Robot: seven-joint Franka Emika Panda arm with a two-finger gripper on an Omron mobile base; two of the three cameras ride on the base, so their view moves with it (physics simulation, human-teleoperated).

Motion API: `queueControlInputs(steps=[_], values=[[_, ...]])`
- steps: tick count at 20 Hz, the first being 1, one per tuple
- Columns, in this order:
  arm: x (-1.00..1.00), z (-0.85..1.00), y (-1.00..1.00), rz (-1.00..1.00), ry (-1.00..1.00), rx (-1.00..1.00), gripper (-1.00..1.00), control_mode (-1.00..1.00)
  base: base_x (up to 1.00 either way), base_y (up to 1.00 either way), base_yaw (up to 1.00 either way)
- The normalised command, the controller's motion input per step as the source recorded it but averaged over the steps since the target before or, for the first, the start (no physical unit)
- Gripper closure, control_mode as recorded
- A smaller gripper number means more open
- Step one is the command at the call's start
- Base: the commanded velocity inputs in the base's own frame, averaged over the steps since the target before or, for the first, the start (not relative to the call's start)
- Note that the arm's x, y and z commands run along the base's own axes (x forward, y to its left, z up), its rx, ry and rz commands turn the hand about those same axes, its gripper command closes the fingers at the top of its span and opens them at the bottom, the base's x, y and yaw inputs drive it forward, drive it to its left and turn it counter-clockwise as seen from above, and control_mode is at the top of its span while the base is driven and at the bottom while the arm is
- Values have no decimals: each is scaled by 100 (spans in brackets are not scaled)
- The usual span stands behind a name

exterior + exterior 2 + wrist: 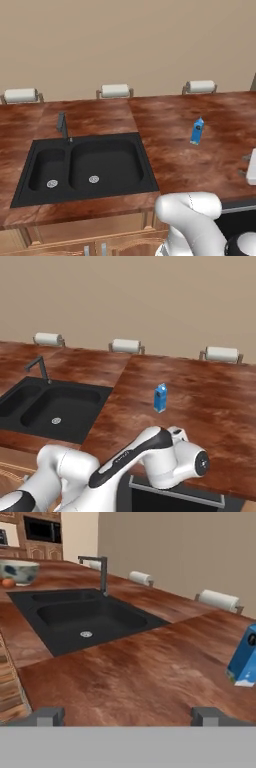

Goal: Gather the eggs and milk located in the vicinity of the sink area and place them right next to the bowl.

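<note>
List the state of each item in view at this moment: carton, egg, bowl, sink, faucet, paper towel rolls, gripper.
milk: upright on the counter right of the sink, untouched.
egg: on the counter beside the bowl.
bowl: upright, beyond the sink.
sink: both basins empty, dry.
faucet: no water running.
paper towel rolls: at least four, in holders along the wall.
gripper: open, holding nothing, low over the counter.

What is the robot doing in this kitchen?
It is getting ready to collect things. Its gripper is open and empty, low over the wooden counter. The blue milk carton stands untouched to the right of the black sink. Across the sink, the bowl sits with an orange-brown egg beside it.
</note>
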Motion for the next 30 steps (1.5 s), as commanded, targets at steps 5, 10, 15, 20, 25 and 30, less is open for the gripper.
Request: queueControlInputs(steps=[5,10,15,20,25,30], values=[[42,12,1,-2,18,0,-100,-100,0,0,0],[48,21,1,-10,21,0,-100,-100,0,0,0],[50,9,0,-8,12,-1,-100,-100,0,0,0],[22,0,0,-1,0,0,-100,-100,0,0,0],[18,0,0,0,-2,3,-100,-100,0,0,0],[39,0,0,1,0,1,-100,-100,0,0,0]])
